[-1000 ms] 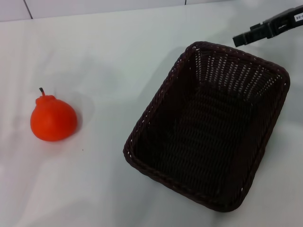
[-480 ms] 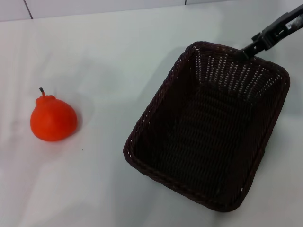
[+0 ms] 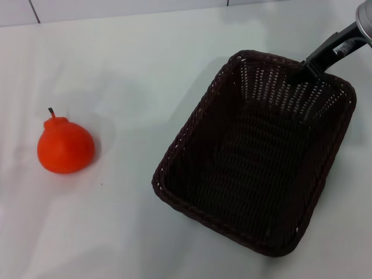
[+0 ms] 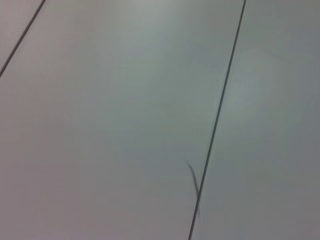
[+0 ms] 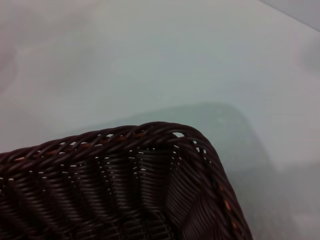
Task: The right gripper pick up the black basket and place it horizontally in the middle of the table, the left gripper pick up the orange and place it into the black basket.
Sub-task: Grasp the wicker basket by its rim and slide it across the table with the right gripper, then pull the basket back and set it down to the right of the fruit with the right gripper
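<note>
The black basket point(image 3: 185, 137) stands empty on the white table point(image 3: 128, 70), right of the middle, with its long side running at a slant away from me. The right gripper point(image 3: 306, 65) reaches down from the top right, and its tip is at the basket's far rim near the far right corner. The right wrist view shows a rounded corner of the basket's braided rim point(image 5: 150, 131) close up, with the table point(image 5: 150, 60) beyond it. The orange point(image 3: 65, 146) sits on the table at the left, stem up, well apart from the basket. The left gripper is out of view.
A grey strip with a seam point(image 3: 35, 10) runs along the table's far edge. The left wrist view shows only a plain grey surface with dark seam lines point(image 4: 220, 110).
The right gripper has come down from above the far right corner to the basket's far rim. The basket has barely shifted. The orange has not moved.
</note>
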### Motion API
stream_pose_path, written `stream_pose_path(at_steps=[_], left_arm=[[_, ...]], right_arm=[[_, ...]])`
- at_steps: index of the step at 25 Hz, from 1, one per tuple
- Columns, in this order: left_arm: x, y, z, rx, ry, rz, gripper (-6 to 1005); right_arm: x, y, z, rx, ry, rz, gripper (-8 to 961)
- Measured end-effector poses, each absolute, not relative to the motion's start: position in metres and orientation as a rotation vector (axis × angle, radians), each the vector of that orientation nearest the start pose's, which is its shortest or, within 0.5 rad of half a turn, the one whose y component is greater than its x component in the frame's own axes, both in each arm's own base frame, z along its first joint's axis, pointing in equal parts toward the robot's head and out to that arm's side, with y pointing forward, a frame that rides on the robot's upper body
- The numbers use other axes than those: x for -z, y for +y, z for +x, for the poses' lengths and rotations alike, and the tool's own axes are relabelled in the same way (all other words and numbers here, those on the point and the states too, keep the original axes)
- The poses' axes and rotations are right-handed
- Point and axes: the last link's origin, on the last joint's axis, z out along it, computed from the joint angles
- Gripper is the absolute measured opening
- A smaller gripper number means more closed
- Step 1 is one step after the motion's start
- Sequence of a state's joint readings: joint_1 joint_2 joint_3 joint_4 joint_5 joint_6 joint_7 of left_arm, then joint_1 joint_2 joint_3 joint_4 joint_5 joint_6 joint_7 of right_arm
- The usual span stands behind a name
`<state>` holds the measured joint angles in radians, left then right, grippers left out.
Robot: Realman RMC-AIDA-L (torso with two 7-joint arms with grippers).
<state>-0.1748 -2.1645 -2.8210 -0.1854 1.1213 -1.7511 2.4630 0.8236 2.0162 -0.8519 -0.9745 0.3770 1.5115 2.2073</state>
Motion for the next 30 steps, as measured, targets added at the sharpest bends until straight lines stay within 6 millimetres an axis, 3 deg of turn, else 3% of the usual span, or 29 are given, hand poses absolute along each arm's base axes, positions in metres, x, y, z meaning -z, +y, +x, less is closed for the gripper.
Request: stream_pose_path(at_steps=[8,11,20,30], left_arm=[[-0.041,0.213,-0.350,1.169,-0.538,-1.355,825],[-0.041,0.212,-0.351,1.163,-0.541,-1.354,824],[-0.041,0.210,-0.354,1.150,-0.551,-1.343,825],[-0.041,0.216,-0.354,1.140,-0.558,-1.355,824]], right_arm=[[-0.064,0.407,0.230,-0.566,2.625,1.042,373],[-0.074,0.403,0.234,-0.532,2.670,1.129,243],[-0.096,0.379,0.263,-0.401,2.797,1.464,224],[-0.095,0.367,0.282,-0.316,2.922,1.830,201]])
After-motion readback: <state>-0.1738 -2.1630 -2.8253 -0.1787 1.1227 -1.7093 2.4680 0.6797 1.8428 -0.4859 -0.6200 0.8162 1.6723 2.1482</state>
